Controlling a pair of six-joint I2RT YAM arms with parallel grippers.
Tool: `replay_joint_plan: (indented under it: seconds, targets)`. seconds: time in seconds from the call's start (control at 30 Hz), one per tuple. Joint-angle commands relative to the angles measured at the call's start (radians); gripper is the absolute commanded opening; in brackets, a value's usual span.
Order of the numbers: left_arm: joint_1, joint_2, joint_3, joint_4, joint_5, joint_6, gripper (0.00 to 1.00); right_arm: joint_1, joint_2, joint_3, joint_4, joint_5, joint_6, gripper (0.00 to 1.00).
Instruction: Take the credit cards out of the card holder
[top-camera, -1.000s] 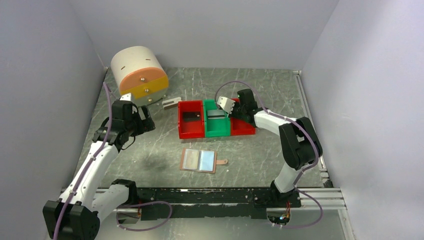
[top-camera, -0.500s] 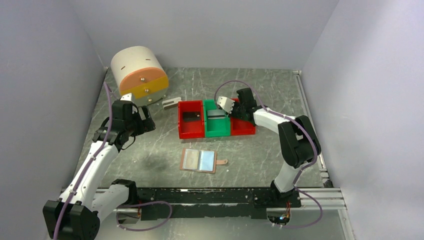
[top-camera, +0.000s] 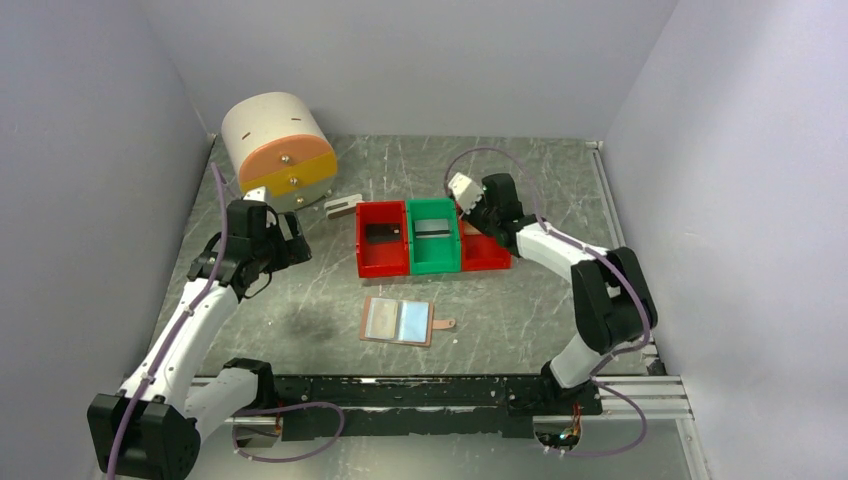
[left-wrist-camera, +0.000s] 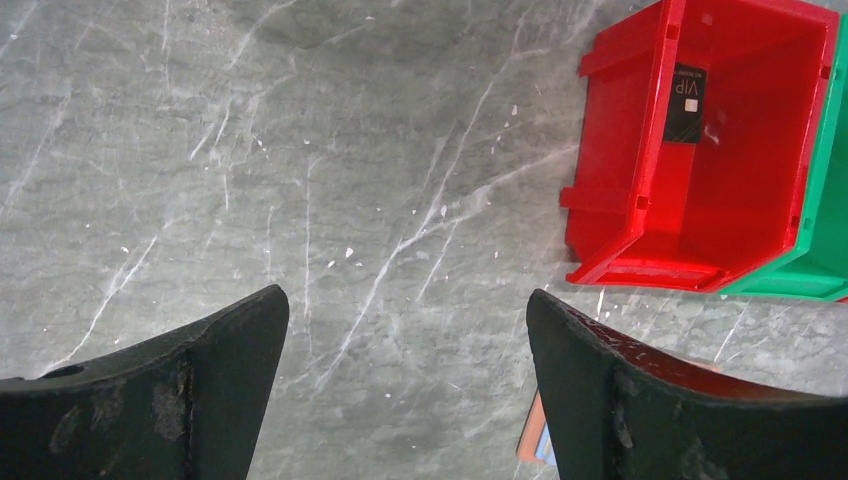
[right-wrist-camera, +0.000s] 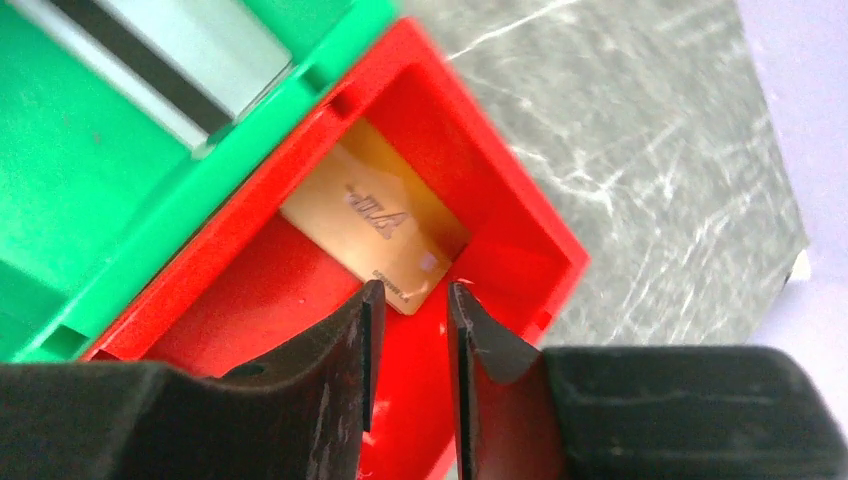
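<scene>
My right gripper (right-wrist-camera: 412, 297) hangs over the right red bin (right-wrist-camera: 500, 200), its jaws parted by only a narrow slit. The gold-brown card (right-wrist-camera: 375, 228) lies inside that bin with one corner just under the tips, and I see nothing pinched between them. Touching it at 9 o'clock, the green bin (top-camera: 436, 266) holds the grey-white card (top-camera: 432, 228) (a black stripe runs along it). At 9 o'clock again, the left red bin (left-wrist-camera: 615, 140) holds the black card (left-wrist-camera: 685, 103).

The card holder (top-camera: 398, 321) lies spread open and flat on the table (top-camera: 520, 310) at 6 o'clock of the bins, apart from them. Its pale pockets face up and its strap tab (top-camera: 447, 323) points to 3 o'clock. I cannot tell whether any card sits in those pockets.

My left gripper (left-wrist-camera: 405, 310) is spread wide above the table at 9 o'clock of the bins, holding nothing.
</scene>
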Motion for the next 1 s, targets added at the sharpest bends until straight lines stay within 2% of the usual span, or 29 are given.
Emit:
replay_joint_plan:
  seconds: [0.0,0.1,0.17,0.33,0.57,0.97]
  targets:
    - [0.005,-0.007,0.001,0.012,0.024,0.014,0.94,-0.010,-0.100,0.020,0.054,0.117,0.475,0.33]
    - [0.005,-0.024,-0.001,0.014,0.023,0.013,0.94,-0.010,-0.091,0.129,-0.161,0.195,0.807,0.32]
    - [0.005,-0.038,-0.004,0.020,0.026,0.016,0.94,-0.011,-0.088,0.150,-0.250,0.155,0.934,0.29]
    - [0.005,-0.060,-0.011,0.031,0.031,0.017,0.95,-0.011,-0.163,0.003,-0.180,0.130,1.135,0.22]
    - [0.005,-0.053,-0.009,0.027,0.034,0.017,0.94,-0.009,-0.045,0.032,-0.241,0.151,1.170,0.11]
    - [0.005,-0.046,-0.006,0.024,0.027,0.017,0.94,-0.010,0.110,0.116,-0.205,0.193,1.140,0.10]
